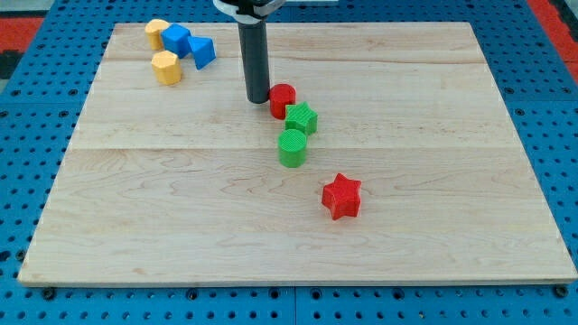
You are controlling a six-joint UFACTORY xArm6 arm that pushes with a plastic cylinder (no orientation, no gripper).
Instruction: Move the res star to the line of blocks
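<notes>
The red star [341,196] lies alone on the wooden board [135,208], below and right of the centre. A short line of three blocks runs diagonally above it: a red cylinder [283,99], a green star [302,118] and a green cylinder [293,147], each close to the one before. My tip [256,98] rests on the board just left of the red cylinder, nearly touching it. The red star is well apart from the tip and a short gap below and right of the green cylinder.
At the view's top left stands a cluster: a yellow block [157,33], a blue block [176,40], a blue triangular block [202,51] and a yellow hexagonal block [166,68]. A blue pegboard [551,108] surrounds the board.
</notes>
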